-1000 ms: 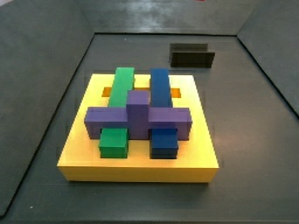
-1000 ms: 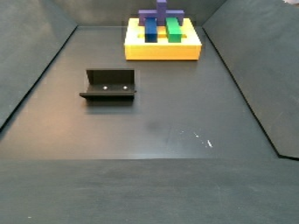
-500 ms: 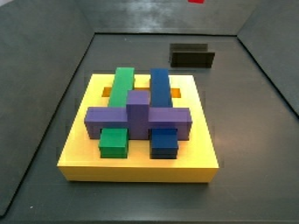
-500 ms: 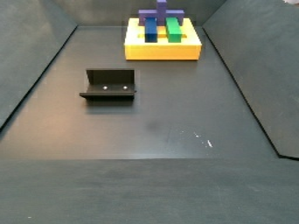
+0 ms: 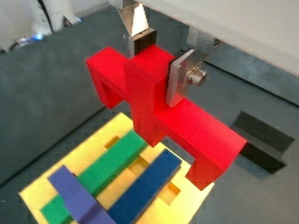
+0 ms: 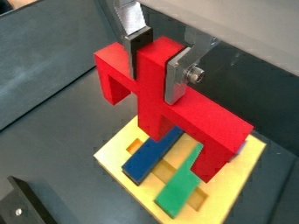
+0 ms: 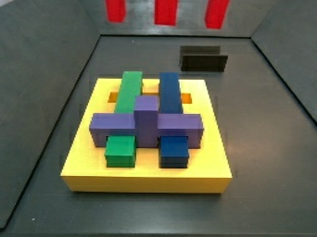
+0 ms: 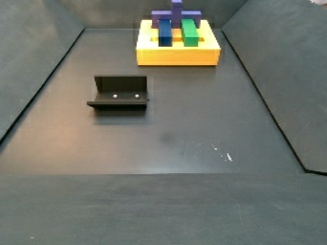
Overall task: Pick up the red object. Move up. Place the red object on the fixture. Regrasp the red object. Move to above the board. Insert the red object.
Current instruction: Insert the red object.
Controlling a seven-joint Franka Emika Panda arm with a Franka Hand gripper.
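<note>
I note the red object (image 7: pixel 164 10) has just descended into a side view at 12 o'clock, pinched at its stem by the gripper (image 5: pixel 162 58), above the board (image 7: pixel 87 148); insertion follows.

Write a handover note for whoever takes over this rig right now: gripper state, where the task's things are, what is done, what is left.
Gripper: shut on the red object, fingers clamping its central stem, held high above the board.
Red object: in a side view only its legs show at the top edge.
Board: on the floor, carrying the green, blue and purple blocks.
Fixture: on the floor, nothing on it.
Done, judging by the hold: pickup and apparently the regrasp.
Left: line up over the board, insert the red object.
</note>
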